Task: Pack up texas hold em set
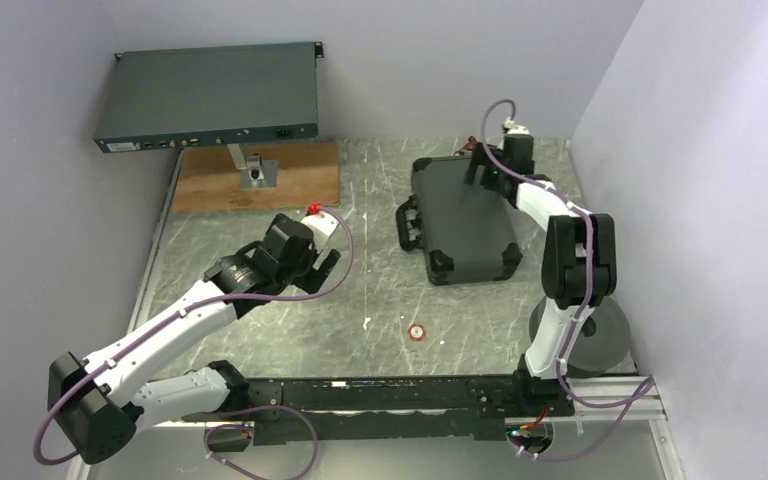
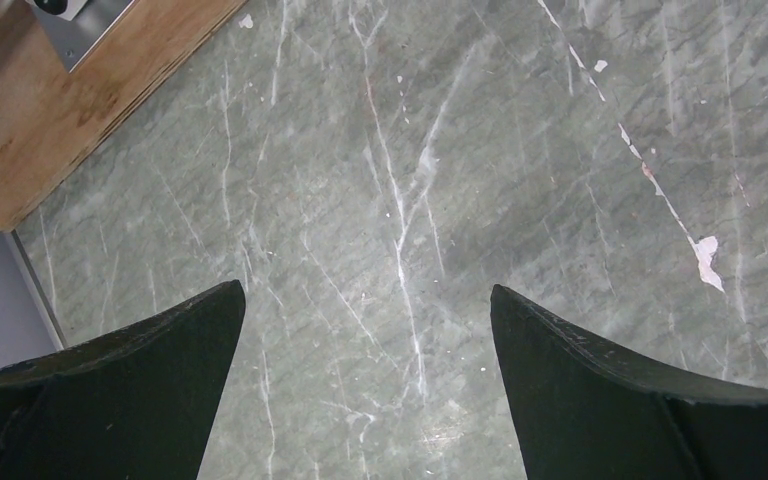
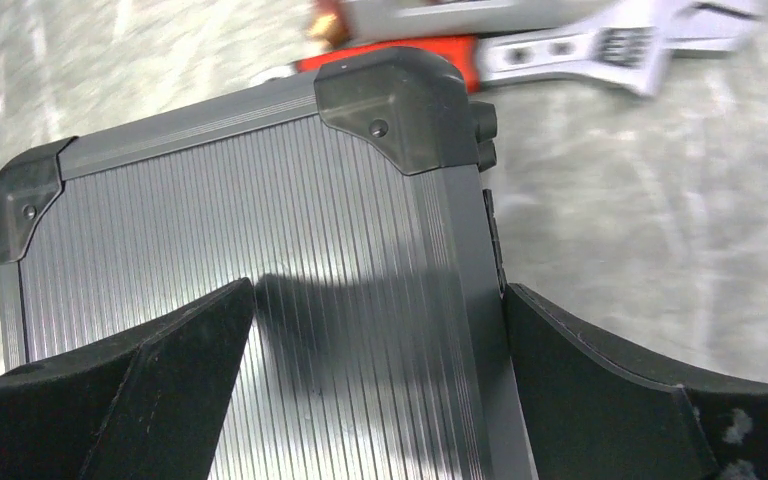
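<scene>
The closed ribbed case (image 1: 460,215) lies on the tabletop (image 1: 380,290) at right rear. The right pincer (image 3: 377,290) is at its far corner, gripping it by the side; an adjustable wrench (image 3: 580,45) lies just beyond. The left pincer (image 2: 365,288) is spread above the marble. A small round piece, possibly a poker chip (image 1: 416,331), lies near the front.

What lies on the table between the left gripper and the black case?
Nothing: the top view shows only bare marble table between the left gripper and the case. The small round chip lies nearer the arm bases, off that line.
</scene>
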Robot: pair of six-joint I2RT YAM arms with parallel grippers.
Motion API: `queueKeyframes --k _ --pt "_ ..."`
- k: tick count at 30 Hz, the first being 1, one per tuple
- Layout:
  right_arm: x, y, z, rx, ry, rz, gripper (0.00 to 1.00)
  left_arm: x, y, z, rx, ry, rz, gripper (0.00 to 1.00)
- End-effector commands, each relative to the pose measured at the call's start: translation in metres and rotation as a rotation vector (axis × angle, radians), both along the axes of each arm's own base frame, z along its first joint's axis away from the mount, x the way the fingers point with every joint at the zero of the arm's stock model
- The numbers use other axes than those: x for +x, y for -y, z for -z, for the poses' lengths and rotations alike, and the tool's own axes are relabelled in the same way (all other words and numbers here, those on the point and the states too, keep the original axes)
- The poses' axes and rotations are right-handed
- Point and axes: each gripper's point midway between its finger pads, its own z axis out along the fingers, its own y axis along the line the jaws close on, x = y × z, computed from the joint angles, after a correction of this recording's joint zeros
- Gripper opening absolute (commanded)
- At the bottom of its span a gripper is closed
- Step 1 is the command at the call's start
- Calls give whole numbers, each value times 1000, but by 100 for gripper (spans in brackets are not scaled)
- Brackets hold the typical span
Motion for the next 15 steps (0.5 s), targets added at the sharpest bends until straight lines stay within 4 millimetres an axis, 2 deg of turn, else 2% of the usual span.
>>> queueKeyframes --k 1,6,9,11,12,15 --pt "-79 -107 49 94 -254 -303 95 6 2 -9 -66 35 -31 100" --pt "-106 -112 61 77 -310 -289 95 7 29 -18 -274 -21 -75 100" --pt "-123 -114 66 78 -335 -289 95 15 54 -10 -429 -44 -98 96" --pt "-131 -112 67 52 -346 -269 95 21 72 0 -531 -86 -133 91" --pt "-136 -112 67 36 -351 -253 95 25 80 3 -570 -109 -144 85" --pt "-147 -112 60 26 -329 -218 95 40 96 13 -665 -173 -209 73"
